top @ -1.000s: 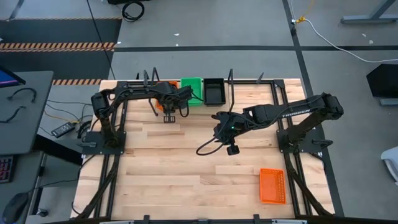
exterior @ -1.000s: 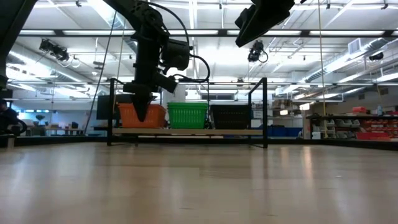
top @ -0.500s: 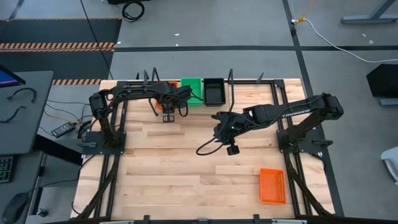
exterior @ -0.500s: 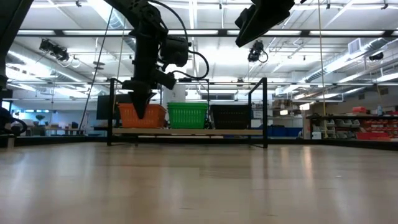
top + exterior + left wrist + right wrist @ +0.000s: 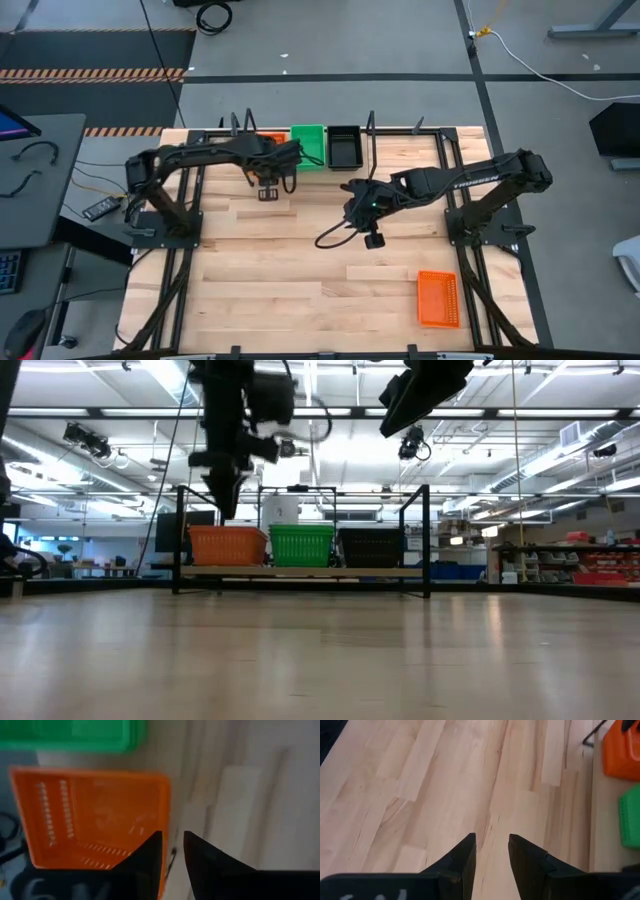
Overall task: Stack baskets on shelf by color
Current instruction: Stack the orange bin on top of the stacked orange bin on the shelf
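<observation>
hidden: orange basket (image 5: 272, 139) under left arm (high view) | cut off: green basket (image 5: 631, 817)

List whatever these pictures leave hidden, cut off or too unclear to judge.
- Orange basket on the shelf: in the high view the left arm covers most of it.
- Left hand: in the left wrist view the bottom edge cuts it off; nothing sits between its fingers.
- Green basket: in the left wrist view, blurred and cut by the top edge.
- Loose orange basket: absent from the low view.

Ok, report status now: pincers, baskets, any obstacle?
Left pincer above shelf's orange basket, empty. Right pincer mid-table, empty. Second orange basket on table.
</observation>
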Controlling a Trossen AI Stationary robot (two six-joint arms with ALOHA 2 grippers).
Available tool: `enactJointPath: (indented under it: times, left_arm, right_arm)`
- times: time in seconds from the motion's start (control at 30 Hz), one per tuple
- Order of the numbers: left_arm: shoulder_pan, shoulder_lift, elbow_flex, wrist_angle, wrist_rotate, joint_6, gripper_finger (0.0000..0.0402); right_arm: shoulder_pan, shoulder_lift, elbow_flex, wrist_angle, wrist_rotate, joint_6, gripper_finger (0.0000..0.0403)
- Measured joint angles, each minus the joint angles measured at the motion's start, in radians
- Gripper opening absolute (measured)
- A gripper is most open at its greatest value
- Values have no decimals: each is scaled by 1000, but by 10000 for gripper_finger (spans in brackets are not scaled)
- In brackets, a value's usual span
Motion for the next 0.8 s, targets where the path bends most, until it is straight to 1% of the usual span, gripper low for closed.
enactJointPath:
  times: [0.1,0.17,0.3,0.37,0.5,0.57,0.67,0.8]
  left_arm:
    - [-39,-64,0,66,57,-32,89]
    - [-67,-107,0,127,97,-45,87]
    - [-128,-182,0,268,109,-89,77]
    - [-159,-202,0,339,108,-120,69]
    - [-212,-210,-11,443,103,-123,52]
    - [-226,-211,-64,529,104,-123,44]
    - [-230,-209,-188,708,104,-117,34]
    - [-221,-209,-362,1008,149,-96,26]
  right_arm:
    - [-7,-4,0,-30,6,35,121]
    - [-9,-12,0,-53,30,65,121]
    - [-10,-43,0,-79,112,119,121]
    - [-13,-60,0,-80,102,140,121]
    - [-14,-78,0,-99,21,170,121]
    - [-13,-82,0,-134,16,242,121]
    - [-11,-82,0,-257,13,335,121]
    - [21,-82,0,-406,21,442,121]
